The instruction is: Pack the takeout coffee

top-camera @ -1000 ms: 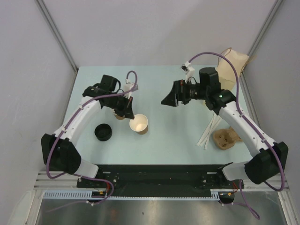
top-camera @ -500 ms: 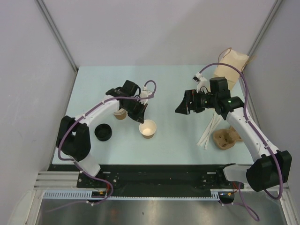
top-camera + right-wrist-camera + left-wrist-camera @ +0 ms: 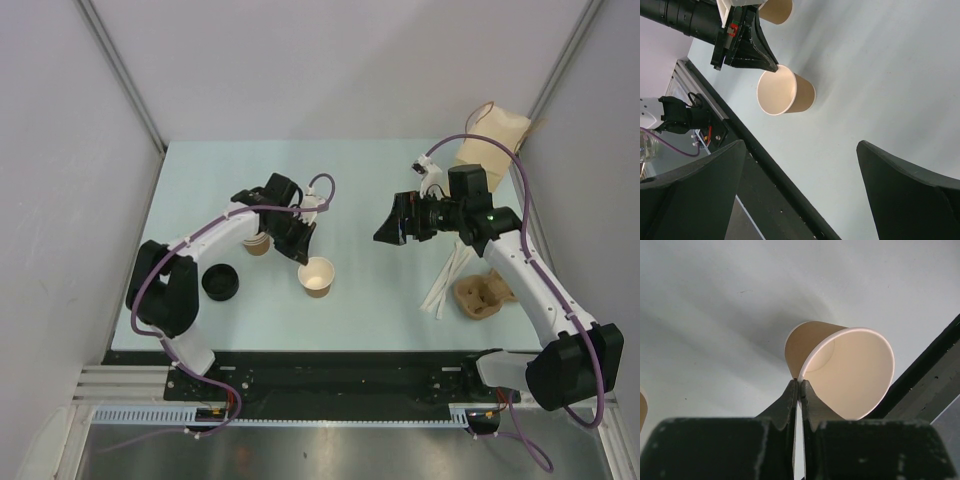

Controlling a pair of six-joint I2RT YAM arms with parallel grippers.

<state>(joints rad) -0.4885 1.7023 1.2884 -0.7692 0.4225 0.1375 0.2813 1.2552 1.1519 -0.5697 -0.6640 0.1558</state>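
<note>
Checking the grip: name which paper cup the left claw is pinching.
The front cup, nearest the arm bases: the left claw grips its rim. The other cup stands behind it, apart.

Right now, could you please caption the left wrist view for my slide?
Left gripper, jaws closed on the rim of an open kraft-paper cup standing on the table.

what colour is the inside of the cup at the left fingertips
The cup is off-white inside, tan outside; the left wrist view shows it best.
</note>
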